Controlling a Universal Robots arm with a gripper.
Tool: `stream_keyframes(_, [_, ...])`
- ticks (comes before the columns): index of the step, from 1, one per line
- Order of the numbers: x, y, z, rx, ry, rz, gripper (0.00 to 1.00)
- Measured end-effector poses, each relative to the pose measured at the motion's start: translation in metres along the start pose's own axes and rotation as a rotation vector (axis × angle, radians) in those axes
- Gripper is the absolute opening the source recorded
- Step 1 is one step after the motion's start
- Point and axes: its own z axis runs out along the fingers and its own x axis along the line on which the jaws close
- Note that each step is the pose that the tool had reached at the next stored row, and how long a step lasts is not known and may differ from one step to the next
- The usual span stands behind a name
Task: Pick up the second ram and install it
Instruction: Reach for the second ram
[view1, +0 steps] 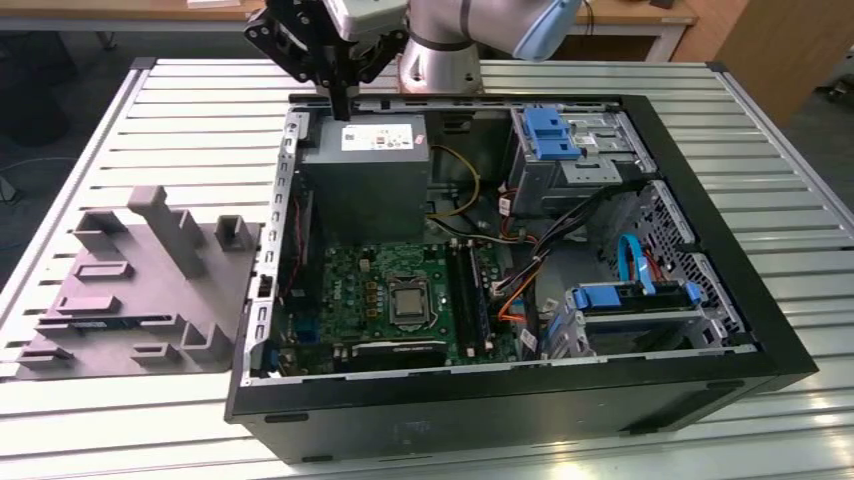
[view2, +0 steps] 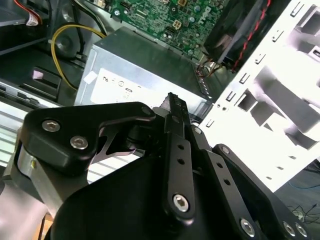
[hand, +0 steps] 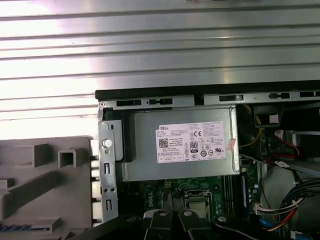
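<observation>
Well apart from the claw (view1: 342, 113), second ram (view1: 102, 323) sits in grey holder (view1: 150, 288).

robot arm (view1: 461, 45) running off the exterior view's top edge, gripper (view2: 175, 102) covering part of the power supply (view2: 130, 60), grey fixture (hand: 45, 180) being cropped in the first wrist view
</observation>
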Motion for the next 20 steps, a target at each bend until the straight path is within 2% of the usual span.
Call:
stream_keyframes(8, [0.0183,-0.0012,-0.0001,0.0000,-0.0019,0.002,0.11])
stream_keyframes(20, [0.0518,-0.0037,-0.0008,-0.0003,-0.0084,0.004,0.11])
